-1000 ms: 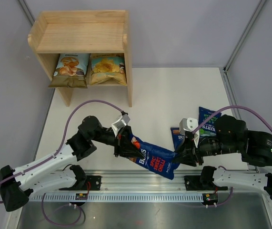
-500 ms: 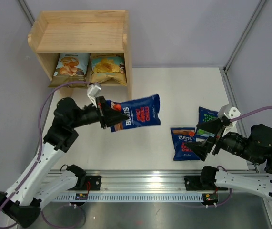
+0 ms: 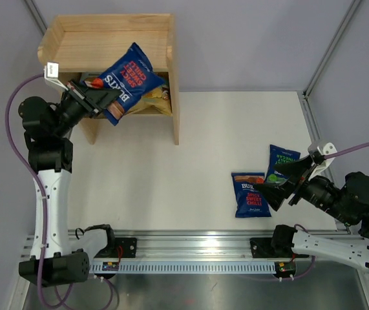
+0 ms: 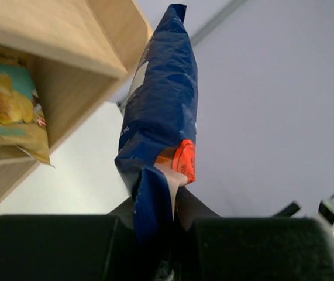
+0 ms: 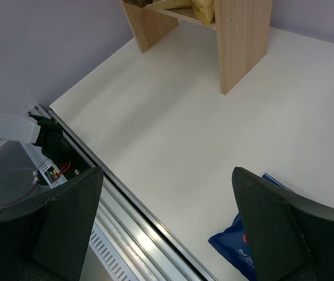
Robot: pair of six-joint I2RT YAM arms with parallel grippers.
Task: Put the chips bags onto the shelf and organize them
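The white bench (image 3: pixel 203 129) sits between pale grey walls, with the pine shelf (image 3: pixel 106 45) in the upper left of the overhead view. The left end effector (image 3: pixel 94 98) is clamped tight on one end of a dark-blue Burts bag (image 3: pixel 125 79) with red lettering. It holds the bag tilted in the air, in front of the shelf's top and lower tier. On that lower tier a yellow bag (image 3: pixel 157 97) shows to the right of the held one, and the left wrist view shows it there too. At lower right, the right end effector (image 3: pixel 286 183) gapes wide with nothing in it, near a second Burts bag (image 3: pixel 249 194) lying flat on the bench. A green-lettered bag (image 3: pixel 281 160) lies just beside that one.
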